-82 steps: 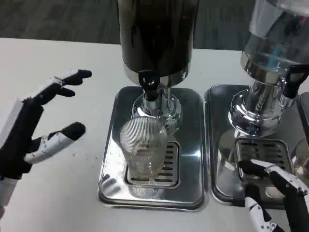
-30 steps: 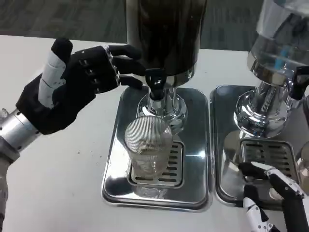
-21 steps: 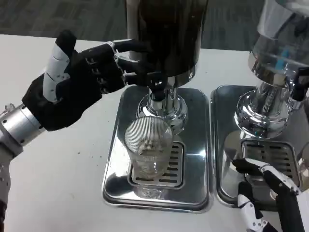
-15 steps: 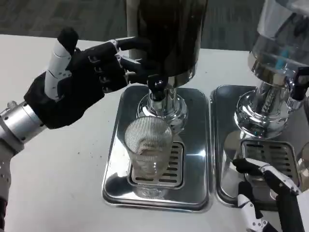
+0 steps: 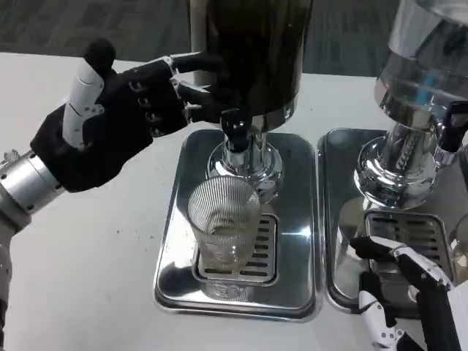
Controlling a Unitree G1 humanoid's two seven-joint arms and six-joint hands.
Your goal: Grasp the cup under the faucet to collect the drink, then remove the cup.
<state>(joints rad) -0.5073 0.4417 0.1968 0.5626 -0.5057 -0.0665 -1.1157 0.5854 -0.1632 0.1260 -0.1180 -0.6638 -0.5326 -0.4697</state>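
My workplace is a self-service drinks station: two beverage dispensers [image 5: 252, 58] [image 5: 428, 80] on steel drip trays [image 5: 292, 219] [image 5: 344, 219], white table [image 5: 88, 270], dark carpet [image 5: 95, 25] behind.

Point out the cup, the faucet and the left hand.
cup [image 5: 224, 223], head view, ribbed wall.
faucet [image 5: 235, 130], head view, black lever.
left hand [image 5: 110, 121], head view, black palm.

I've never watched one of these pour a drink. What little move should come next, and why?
Probably the left hand presses the black tap lever: its fingers already reach the dark dispenser beside it, and the ribbed cup stands on the drip tray below the faucet.
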